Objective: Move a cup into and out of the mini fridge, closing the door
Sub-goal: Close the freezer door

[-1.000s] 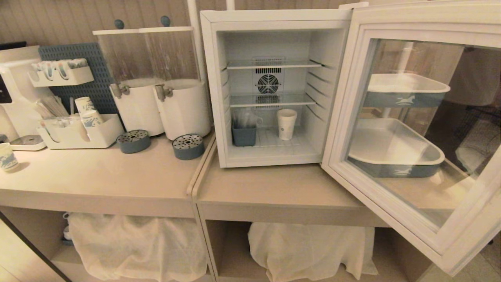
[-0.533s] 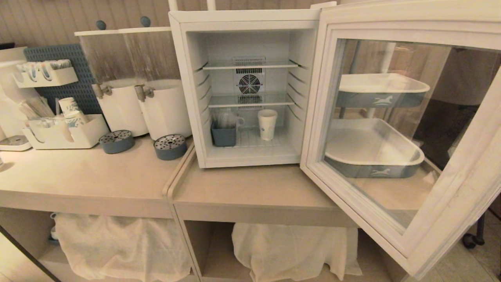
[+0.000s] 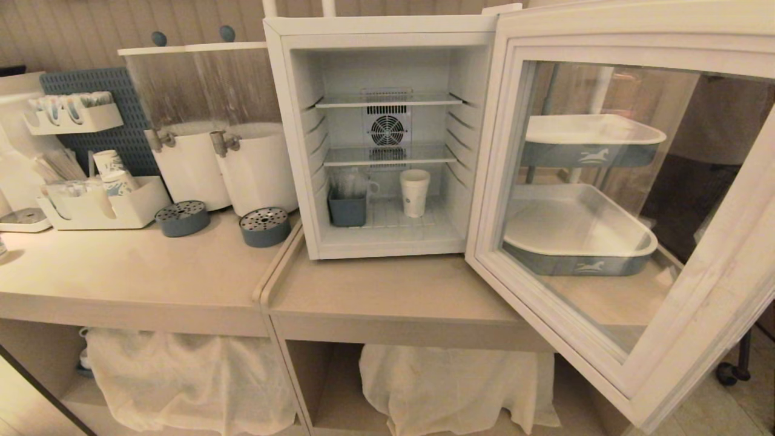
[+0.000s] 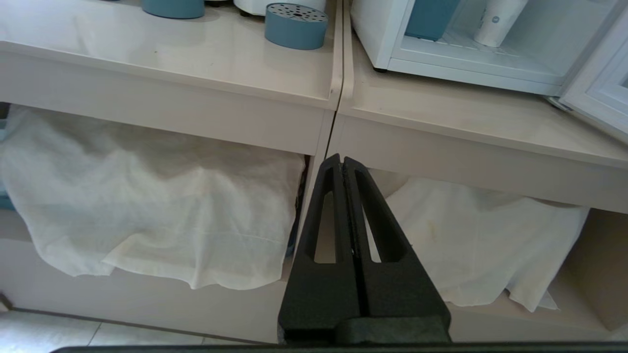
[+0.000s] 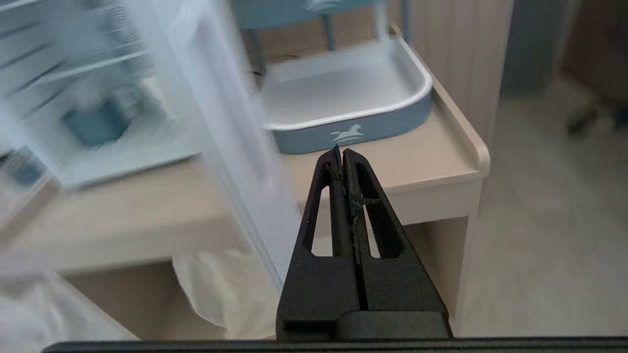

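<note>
Black right claw (image 5: 342,152), clenched and empty, hovers near the open door (image 3: 611,200); left claw (image 4: 342,159) clenched below the bench (image 3: 387,290). At twelve o'clock, the cup (image 3: 415,192) stands inside the mini fridge (image 3: 290,139). Reaching without unclenching would likely topple it.

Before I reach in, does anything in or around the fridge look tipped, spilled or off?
Nothing stands out. The cup stands upright on the mini fridge floor beside a blue bin, the door hangs wide open, and the counter shows no spill.
</note>
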